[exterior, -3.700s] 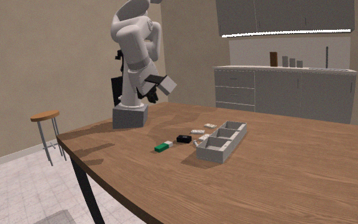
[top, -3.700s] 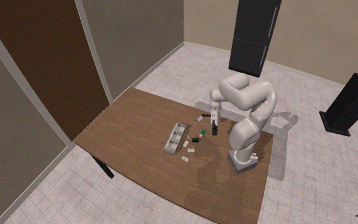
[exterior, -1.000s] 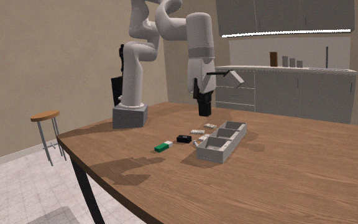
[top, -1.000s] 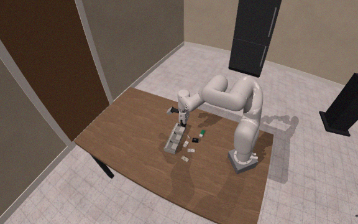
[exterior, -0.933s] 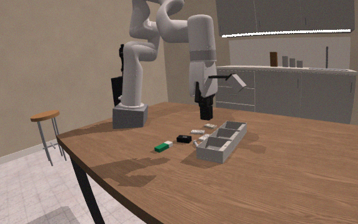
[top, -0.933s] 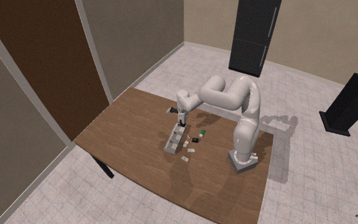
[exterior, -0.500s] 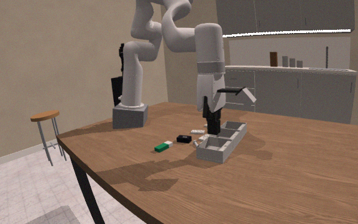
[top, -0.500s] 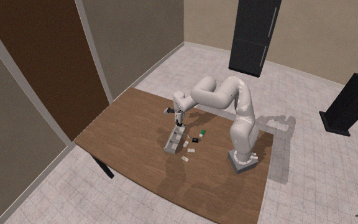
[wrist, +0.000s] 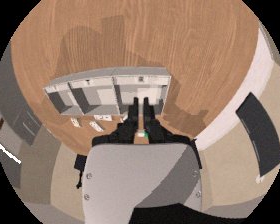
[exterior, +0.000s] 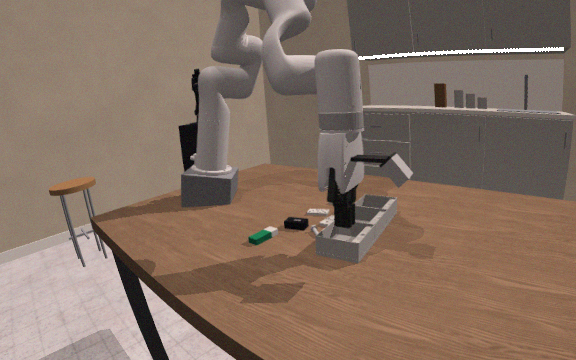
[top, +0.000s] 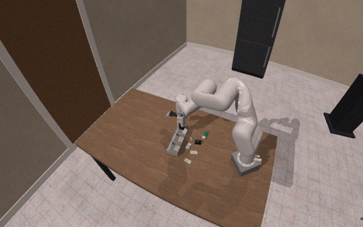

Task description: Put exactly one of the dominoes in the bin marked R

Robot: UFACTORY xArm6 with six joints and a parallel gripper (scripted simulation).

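Note:
A grey bin [top: 172, 151] [exterior: 340, 247] [wrist: 91, 83] with three compartments in a row stands on the wooden table; I cannot read its marks. My gripper [top: 181, 129] [exterior: 343, 224] [wrist: 140, 104] points straight down with its fingers lowered into the end compartment nearest the green block. The fingers are slightly open and I see nothing between them. Three white dominoes [top: 188, 145] [top: 193, 152] [top: 187, 161] lie flat on the table beside the bin. Two of them show in the exterior view [exterior: 318, 211] [exterior: 326, 220].
A green and white block [top: 205, 135] [exterior: 262, 235], a small black block [top: 198, 142] [exterior: 296, 223] and a small grey bolt-like piece [exterior: 313, 230] lie between the bin and the arm's base [top: 244, 164]. A stool [exterior: 73, 186] stands beside the table.

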